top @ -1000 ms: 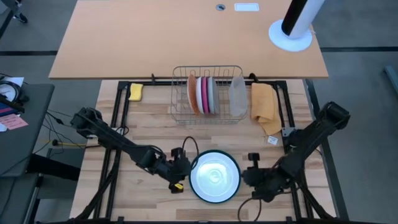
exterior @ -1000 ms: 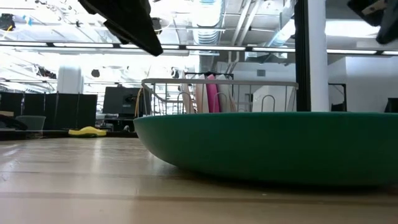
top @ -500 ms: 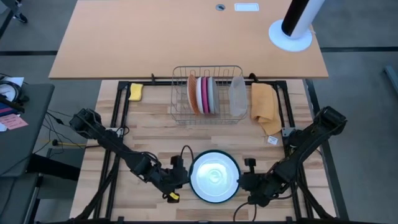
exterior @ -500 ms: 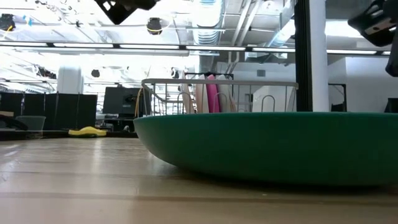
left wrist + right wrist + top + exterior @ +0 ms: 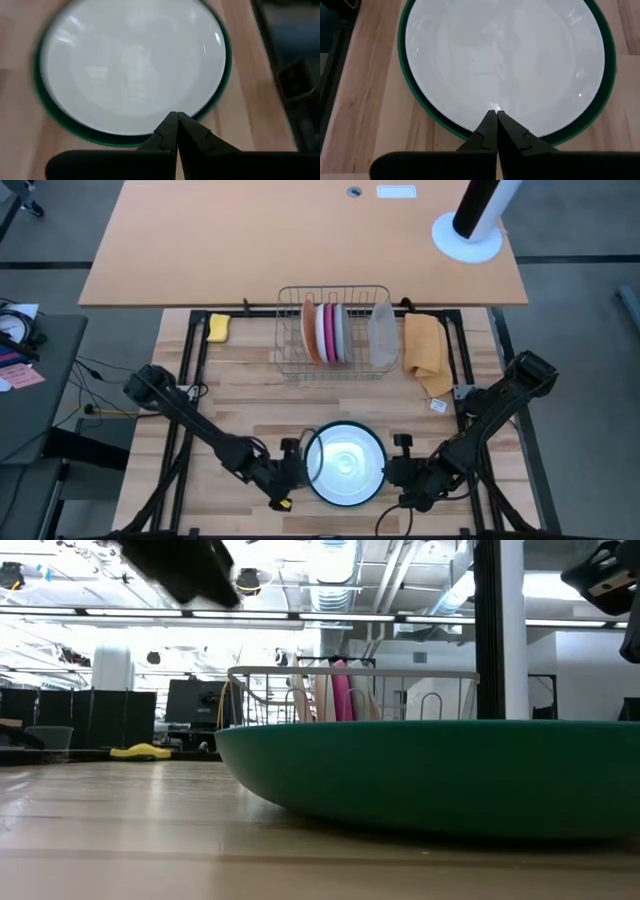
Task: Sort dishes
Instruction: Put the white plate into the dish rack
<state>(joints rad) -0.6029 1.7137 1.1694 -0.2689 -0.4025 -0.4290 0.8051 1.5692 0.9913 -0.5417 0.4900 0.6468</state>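
Plates mostly stand in the rack [image 5: 335, 330] already: orange-patterned [image 5: 310, 332], white [image 5: 321, 332], pink [image 5: 330, 332] and grey [image 5: 341, 332] sit upright side by side in its left half, at the far side of the table [image 5: 240, 400]. A clear tub [image 5: 382, 332] stands in the rack's right end, a tan cloth [image 5: 424, 350] lies just beside the rack, and a yellow sponge [image 5: 218, 327] lies near its other side.

One dish is left out. The green plate [image 5: 345, 463], pale inside with a dark green rim, lies flat on the near part of the table, well apart from the rack. In the low view its green underside [image 5: 430, 780] fills the foreground, resting on the wood.

Both arms are low beside it. The left gripper [image 5: 176, 131] is at the plate's left edge, its fingers pressed together with the tips over the rim; they pinch nothing. The right gripper [image 5: 496, 127] is at the plate's right edge, fingers likewise pressed together over the near rim, holding nothing.

As I judge it, four of five dishes are sorted and the green plate is the last. It has not been lifted or gripped; what remains is to get hold of its rim, raise it, and stand it in a free slot among the others.
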